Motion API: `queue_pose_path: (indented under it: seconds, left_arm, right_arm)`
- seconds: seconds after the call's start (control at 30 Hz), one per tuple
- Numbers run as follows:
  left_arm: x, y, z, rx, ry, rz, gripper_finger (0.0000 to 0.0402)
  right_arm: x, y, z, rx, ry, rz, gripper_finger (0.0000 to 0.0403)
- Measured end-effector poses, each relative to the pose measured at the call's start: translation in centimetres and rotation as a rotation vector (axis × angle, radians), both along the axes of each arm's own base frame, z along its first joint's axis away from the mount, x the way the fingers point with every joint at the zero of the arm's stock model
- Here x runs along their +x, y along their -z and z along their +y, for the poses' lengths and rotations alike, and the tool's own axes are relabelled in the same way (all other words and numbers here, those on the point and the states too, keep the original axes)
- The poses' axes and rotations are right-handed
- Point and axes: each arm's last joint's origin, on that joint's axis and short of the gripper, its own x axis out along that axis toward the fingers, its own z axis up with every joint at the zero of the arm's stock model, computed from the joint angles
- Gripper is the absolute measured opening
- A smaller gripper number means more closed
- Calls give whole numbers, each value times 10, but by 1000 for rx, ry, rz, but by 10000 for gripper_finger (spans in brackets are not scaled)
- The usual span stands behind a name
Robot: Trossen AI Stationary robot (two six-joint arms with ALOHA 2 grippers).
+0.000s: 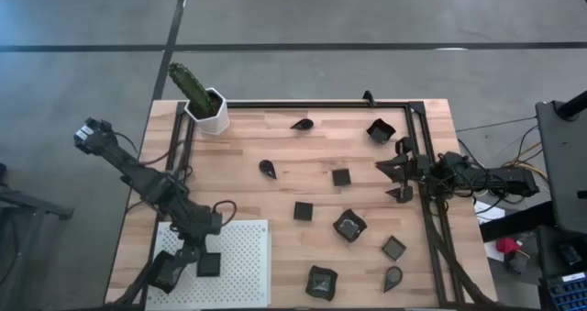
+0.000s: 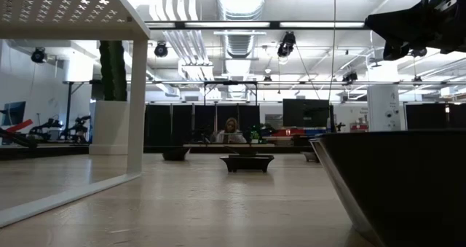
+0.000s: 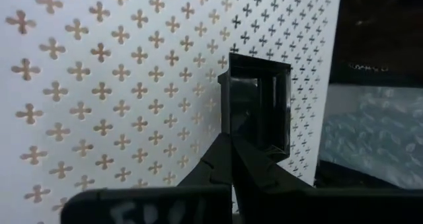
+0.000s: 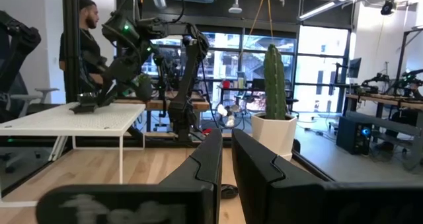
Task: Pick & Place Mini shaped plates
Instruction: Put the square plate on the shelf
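Observation:
My left gripper (image 1: 200, 258) is shut on a small dark square plate (image 3: 258, 105) over the white perforated board (image 1: 240, 256) at the table's near left. Whether the plate touches the board, I cannot tell. Several other dark mini plates lie flat on the wooden table: teardrops (image 1: 301, 124) (image 1: 268, 168), squares (image 1: 341, 176) (image 1: 303, 210) and wavy ones (image 1: 349, 225) (image 1: 321, 282). My right gripper (image 1: 393, 172) waits at the right edge, above the table, shut and holding nothing (image 4: 227, 158). My left gripper pinches one side wall of the square plate (image 3: 228, 115) between its two fingertips. The fingers (image 3: 218, 158) slant down from the far left. The plate sticks out beyond the fingertips, tilted, with its hollow side facing the wrist camera.
A white hexagonal pot with a green cactus (image 1: 209, 109) stands at the far left corner. A black frame (image 1: 312, 103) runs along the far and right edges. In the low view a plate (image 2: 400, 181) stands close at the right, and the raised board's leg (image 2: 136, 101) shows at the left.

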Motion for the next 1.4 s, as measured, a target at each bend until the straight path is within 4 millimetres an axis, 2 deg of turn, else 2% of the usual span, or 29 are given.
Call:
queue_pose_path:
  seconds: [0.17, 0.47, 0.9, 1.4]
  left_arm:
    - [-2, 6, -1, -1, 13, 14, 0]
    - [-1, 5, -2, -22, -42, 51, 0]
    - [-1, 5, -2, -14, -26, 37, 2]
    - [-1, 6, -1, 1, -14, 29, 66]
  right_arm:
    - [0, 0, 0, 4, -1, -1, 34]
    - [0, 0, 0, 7, -2, -1, 34]
    - [0, 0, 0, 7, -2, 0, 34]
    - [0, 0, 0, 7, -2, -1, 34]
